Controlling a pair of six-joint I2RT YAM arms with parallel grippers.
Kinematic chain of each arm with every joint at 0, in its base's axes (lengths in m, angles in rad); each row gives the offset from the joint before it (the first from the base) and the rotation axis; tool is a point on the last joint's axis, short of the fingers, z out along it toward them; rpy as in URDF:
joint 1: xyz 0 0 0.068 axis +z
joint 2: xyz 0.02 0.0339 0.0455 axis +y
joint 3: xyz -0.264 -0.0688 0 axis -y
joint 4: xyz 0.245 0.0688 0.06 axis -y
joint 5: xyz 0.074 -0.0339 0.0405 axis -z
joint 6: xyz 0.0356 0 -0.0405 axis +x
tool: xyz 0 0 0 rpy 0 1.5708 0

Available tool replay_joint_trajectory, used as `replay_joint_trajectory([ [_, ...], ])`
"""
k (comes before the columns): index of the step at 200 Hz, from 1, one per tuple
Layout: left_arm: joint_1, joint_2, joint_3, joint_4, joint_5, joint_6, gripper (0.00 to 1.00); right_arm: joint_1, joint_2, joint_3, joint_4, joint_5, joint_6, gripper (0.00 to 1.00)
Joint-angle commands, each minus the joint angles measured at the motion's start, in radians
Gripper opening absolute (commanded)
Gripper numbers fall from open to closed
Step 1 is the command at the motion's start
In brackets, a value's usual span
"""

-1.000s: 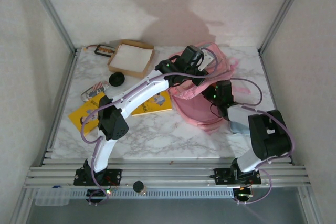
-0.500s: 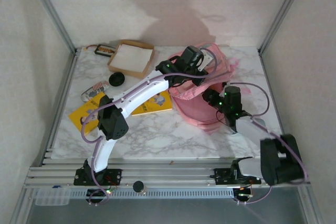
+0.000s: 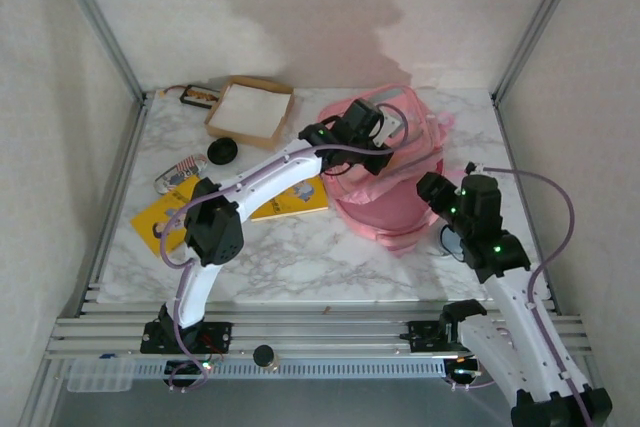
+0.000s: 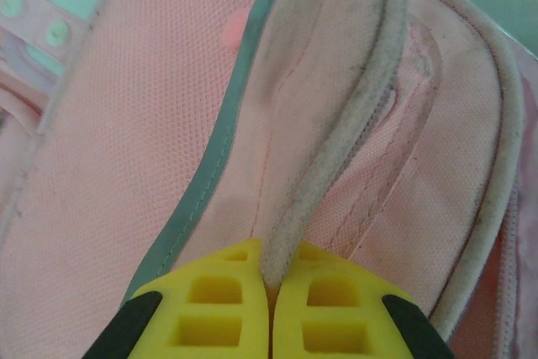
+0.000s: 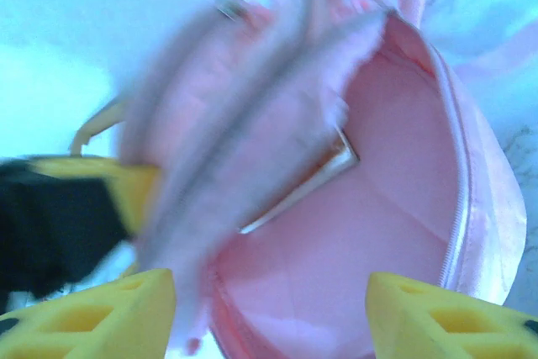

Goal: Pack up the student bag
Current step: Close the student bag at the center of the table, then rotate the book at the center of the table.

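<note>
The student bag (image 3: pixel 392 197), a soft pink backpack, lies at the middle right of the table with its mouth facing the near right. My left gripper (image 3: pixel 380 154) reaches over its top. In the left wrist view this gripper (image 4: pixel 271 282) is shut on a piped pink edge of the bag (image 4: pixel 336 149). My right gripper (image 3: pixel 432 189) hangs just outside the mouth on the bag's right side. Its jaws (image 5: pixel 269 308) stand open with nothing between them, facing the pink inside of the bag (image 5: pixel 378 233). A flat thing with a silvery edge (image 5: pixel 324 176) lies inside.
A brown cardboard box (image 3: pixel 250 110) with a white inside stands at the back left. A yellow book (image 3: pixel 285 199) lies under the left arm. A black round thing (image 3: pixel 222 151) and a clear striped pouch (image 3: pixel 180 172) lie further left. The right wall post is close.
My right arm has drawn back out of the bag's mouth toward the near right, and its jaws have opened wider. The left gripper keeps its hold on the bag's edge.
</note>
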State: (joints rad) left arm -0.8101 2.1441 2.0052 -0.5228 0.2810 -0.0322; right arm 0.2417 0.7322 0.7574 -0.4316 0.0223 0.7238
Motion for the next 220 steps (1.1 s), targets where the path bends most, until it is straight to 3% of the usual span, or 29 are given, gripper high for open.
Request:
replay_joint_trajectory([
  [1, -0.005, -0.107, -0.132, 0.069, 0.075, -0.100, 0.12, 0.000, 0.051, 0.083, -0.078, -0.078, -0.063, 0.65],
  [12, -0.002, -0.170, -0.244, 0.145, 0.087, -0.149, 0.21, 0.004, 0.090, 0.116, -0.068, -0.141, -0.095, 0.66],
  [41, 0.037, -0.379, -0.545, 0.345, 0.093, -0.281, 0.40, 0.054, 0.177, 0.175, -0.065, -0.163, -0.140, 0.68],
  [68, 0.094, -0.570, -0.745, 0.420, 0.032, -0.356, 0.47, 0.159, 0.301, 0.223, -0.053, -0.188, -0.164, 0.69],
  [94, 0.232, -0.660, -0.840, 0.407, -0.009, -0.378, 0.57, 0.312, 0.419, 0.243, -0.013, -0.136, -0.116, 0.70],
  [114, 0.329, -0.608, -0.821, 0.315, -0.063, -0.323, 0.61, 0.427, 0.481, 0.212, 0.087, -0.091, -0.036, 0.71],
  [146, 0.430, -0.442, -0.759, 0.281, -0.005, -0.250, 0.63, 0.562, 0.628, 0.201, 0.224, -0.074, 0.035, 0.72],
  [220, 0.495, -0.144, -0.524, 0.237, 0.018, -0.105, 0.66, 0.671, 0.910, 0.249, 0.395, -0.050, 0.116, 0.73],
])
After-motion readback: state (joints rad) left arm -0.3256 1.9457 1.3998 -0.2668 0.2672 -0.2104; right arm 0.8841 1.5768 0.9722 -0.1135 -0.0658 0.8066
